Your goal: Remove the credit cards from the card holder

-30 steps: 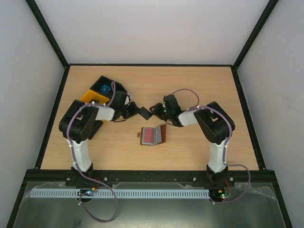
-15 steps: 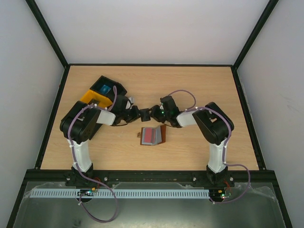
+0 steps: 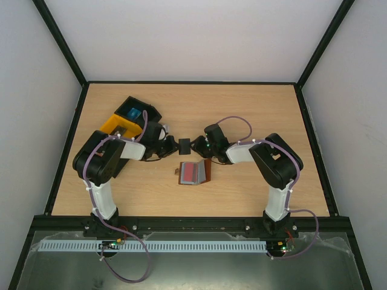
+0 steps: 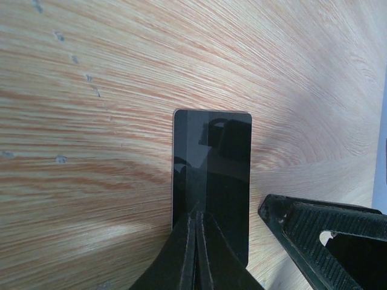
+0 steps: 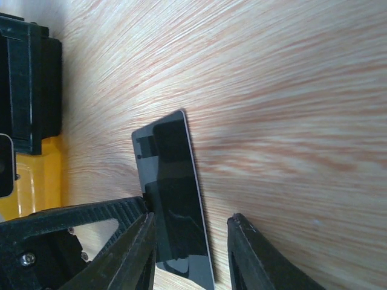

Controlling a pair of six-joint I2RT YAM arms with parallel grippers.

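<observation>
No handover, we judge: left gripper [image 4: 196, 232] is shut over the dark grey card [image 4: 213, 175] flat on the table while right gripper [image 5: 190, 212] stands part open at its edge, at 12 o'clock from the open card holder [image 3: 207, 171], red card [image 3: 191, 173] inside.

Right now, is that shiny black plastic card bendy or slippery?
Probably stiff: the thin black plastic card lies flat on the table under the shut left gripper without curling. Likely slippery, since its glossy face shows reflections. It seems light, as it is small and thin.
</observation>
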